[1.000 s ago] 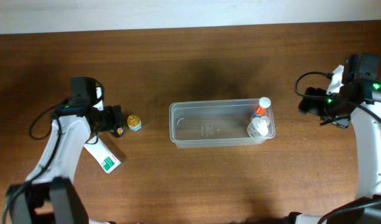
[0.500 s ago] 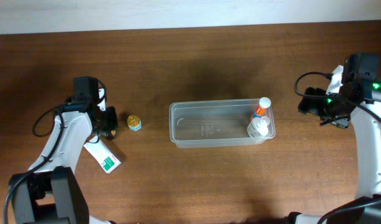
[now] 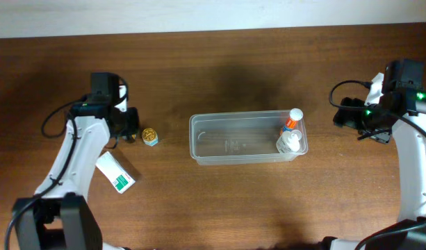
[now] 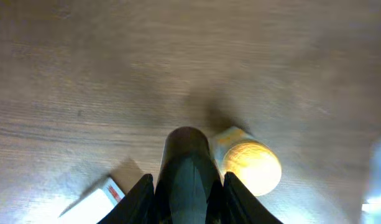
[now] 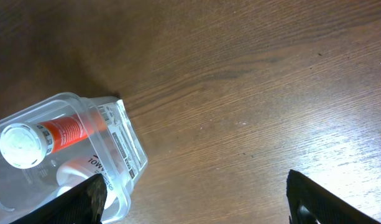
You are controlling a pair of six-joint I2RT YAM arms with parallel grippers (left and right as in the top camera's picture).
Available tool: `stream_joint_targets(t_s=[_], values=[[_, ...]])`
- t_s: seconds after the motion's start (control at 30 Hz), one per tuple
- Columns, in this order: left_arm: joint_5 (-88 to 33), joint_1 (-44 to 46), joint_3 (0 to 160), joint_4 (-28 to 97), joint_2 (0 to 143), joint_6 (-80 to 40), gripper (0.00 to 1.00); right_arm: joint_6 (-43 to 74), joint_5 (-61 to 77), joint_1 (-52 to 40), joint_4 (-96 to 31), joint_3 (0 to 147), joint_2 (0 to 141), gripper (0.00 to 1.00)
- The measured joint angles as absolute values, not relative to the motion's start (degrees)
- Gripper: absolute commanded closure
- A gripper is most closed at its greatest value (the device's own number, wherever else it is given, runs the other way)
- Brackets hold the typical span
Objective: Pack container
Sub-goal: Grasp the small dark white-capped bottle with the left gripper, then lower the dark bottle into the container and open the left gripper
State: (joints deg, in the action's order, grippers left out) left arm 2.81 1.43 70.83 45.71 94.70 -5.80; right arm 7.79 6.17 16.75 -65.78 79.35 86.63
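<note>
The container [image 3: 226,142] sits just right of the middle of the overhead frame on the brown wooden table [image 3: 219,62]. It stands flat with its open top facing up, and its long axis runs left to right across the picture, with the short sides facing the 2 arms. The left part of it is bare. At its right end lie 2 items: an orange-labelled tube [image 3: 293,118] with a white cap, tilted toward the upper right corner of the tub, and just below it a white bottle [image 3: 289,143]. In the right wrist view that end of the container [image 5: 131,155] fills the lower left of the frame, with the tube [image 5: 53,134] showing through the clear wall. The right gripper [image 3: 345,117] hangs at the right edge of the overhead frame, apart from the tub's right end. Its 2 fingers are spread wide at the lower corners of the wrist view, with only bare table between them [image 5: 195,193]. The left gripper [image 3: 133,133] is at the left of the overhead frame, well apart from the tub. In its wrist view the fingers [image 4: 189,174] look closed around 1 dark item. A small yellow-topped jar [image 3: 150,136] stands just right of that item [image 4: 249,165], between gripper and tub; whether they touch I cannot tell. A white box [image 3: 115,172] with a green patch lies askew at the lower left.
</note>
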Motion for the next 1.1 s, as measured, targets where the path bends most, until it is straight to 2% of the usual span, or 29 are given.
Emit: stream_joint_targets(t_s=[0.13,0.23,0.53,0.87,1.1], values=[[3.01,8.56,77.89,51.57,91.64,-5.82,1.0,7.79,6.33,16.75,-65.78,79.35,86.63,0.16],[2.94,16.62,84.95,53.8,89.01,-6.7,1.0,7.79,6.35,16.75,-65.78,79.35,86.63,0.15],[2.13,35.92,90.24,49.58,89.84,-13.06,1.0,7.81,6.35,16.75,-66.0,79.35,86.63,0.15],[-1.19,45.78,90.24,41.78,106.65,-14.61,1.0,7.81,6.37,16.75,-66.19,79.35,86.63,0.15],[-1.78,48.18,90.24,35.33,113.34,-14.57,1.0,7.81,6.44,16.75,-66.19,79.35,86.63,0.15]])
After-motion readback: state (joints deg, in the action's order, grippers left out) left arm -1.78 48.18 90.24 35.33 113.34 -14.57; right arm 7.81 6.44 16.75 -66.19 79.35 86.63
